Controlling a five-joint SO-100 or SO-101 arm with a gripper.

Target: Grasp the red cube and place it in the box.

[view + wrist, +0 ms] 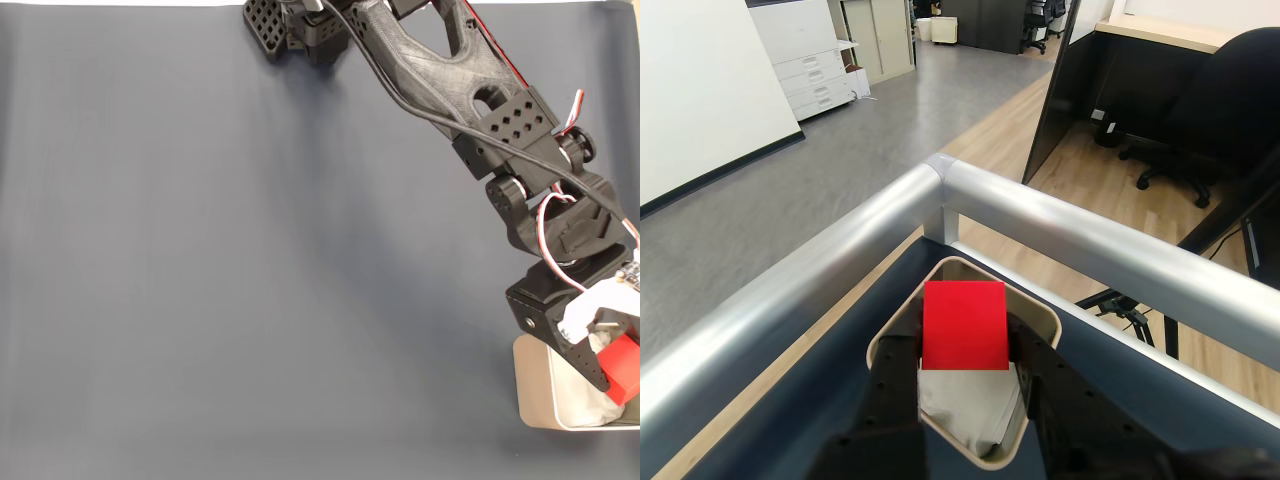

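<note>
The red cube [624, 366] hangs between my gripper's [615, 372] fingers at the lower right of the fixed view, held just above the box [535, 395]. In the wrist view the red cube [964, 326] sits clamped between the two black fingers [898, 375], directly over the beige box [1040, 318] with its white wrinkly lining [970, 405] showing beneath. My gripper [965, 370] is shut on the cube. The arm covers much of the box in the fixed view.
A grey mat [250, 260] covers the table, and the arm's base [300, 30] stands at the top. In the wrist view a silver metal rail [940, 190] borders the table corner just beyond the box, with office floor past it.
</note>
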